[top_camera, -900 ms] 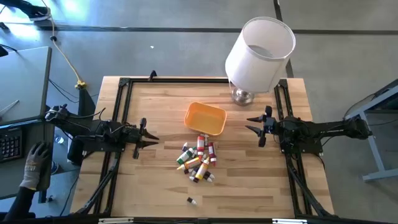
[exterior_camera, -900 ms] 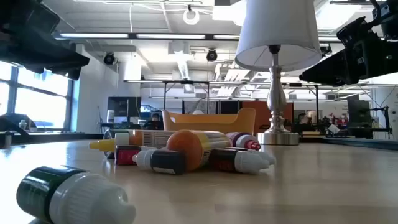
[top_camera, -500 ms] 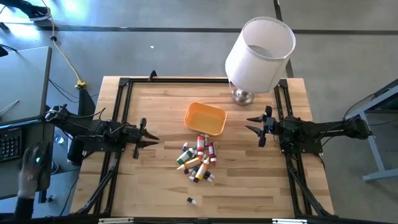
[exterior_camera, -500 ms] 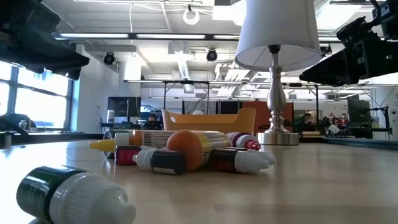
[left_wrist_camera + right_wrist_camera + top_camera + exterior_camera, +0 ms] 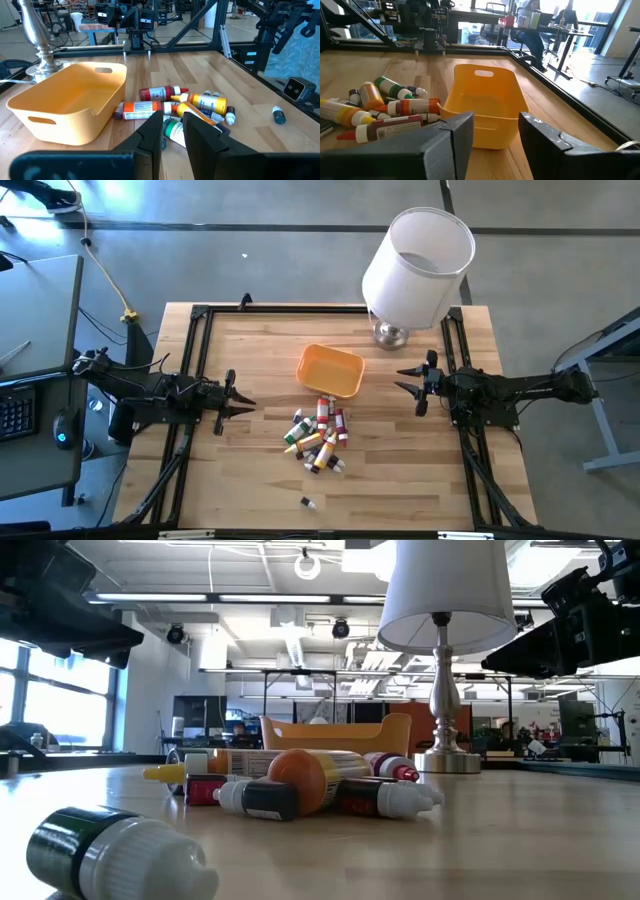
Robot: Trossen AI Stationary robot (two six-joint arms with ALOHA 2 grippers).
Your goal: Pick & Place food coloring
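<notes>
The food coloring bottles point(image 5: 318, 435) lie on their sides in a loose pile at the table's middle, red, yellow, green and dark, several resting across one another point(image 5: 185, 107). One dark green bottle with a white cap point(image 5: 309, 502) lies alone near the front edge point(image 5: 100, 852). My left gripper point(image 5: 240, 402) hovers left of the pile, open and pointing at it point(image 5: 172, 132). My right gripper point(image 5: 405, 380) hovers right of the orange tray point(image 5: 330, 370), open with nothing between its fingers point(image 5: 495, 135).
The orange tray point(image 5: 65, 100) stands just behind the pile, with nothing in it. A white-shaded lamp point(image 5: 415, 260) stands on its metal base point(image 5: 392, 333) at the back right. A black frame point(image 5: 195, 360) runs along the table's edges. Bare wood lies around the pile.
A person's gloved hand beside the desk left of the table has drawn back out of view. Both arms and all the bottles have kept still.
</notes>
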